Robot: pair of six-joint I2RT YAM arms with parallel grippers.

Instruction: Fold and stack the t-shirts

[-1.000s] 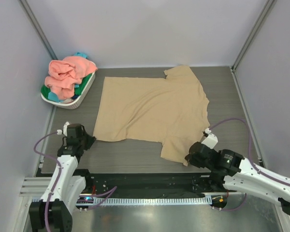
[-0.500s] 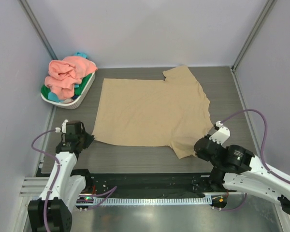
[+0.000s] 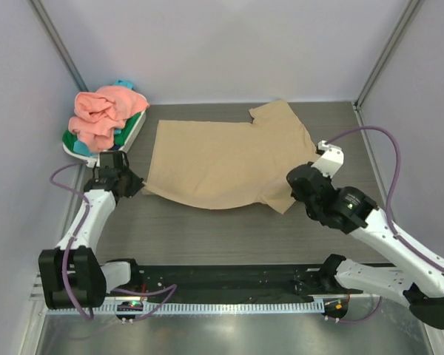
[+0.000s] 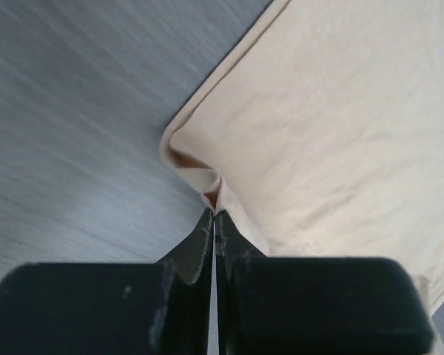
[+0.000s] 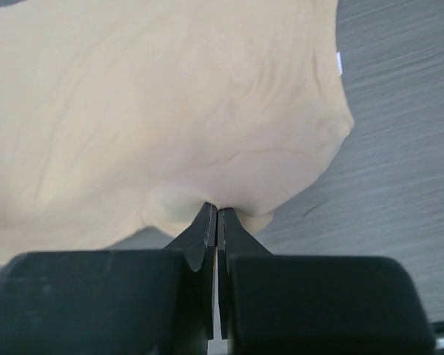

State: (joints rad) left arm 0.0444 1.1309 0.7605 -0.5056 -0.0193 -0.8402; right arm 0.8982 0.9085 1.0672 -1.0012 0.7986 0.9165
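Observation:
The tan t-shirt lies spread on the table, its near edge lifted. My left gripper is shut on its near-left hem corner. My right gripper is shut on the near-right sleeve edge. The cloth fills the upper right of the left wrist view and the upper left and middle of the right wrist view. A salmon pink t-shirt lies crumpled on top of the white basket at the back left. Under it show bits of a green t-shirt and a teal t-shirt.
Grey walls and metal posts close in the table on three sides. Bare dark wood table lies between the shirt's near edge and the arm bases. The right arm's purple cable loops over the table's right side.
Both grippers have moved away from the near edge toward the back, carrying the tan shirt's near hem and sleeve with them. The shirt's near part now folds up over the rest.

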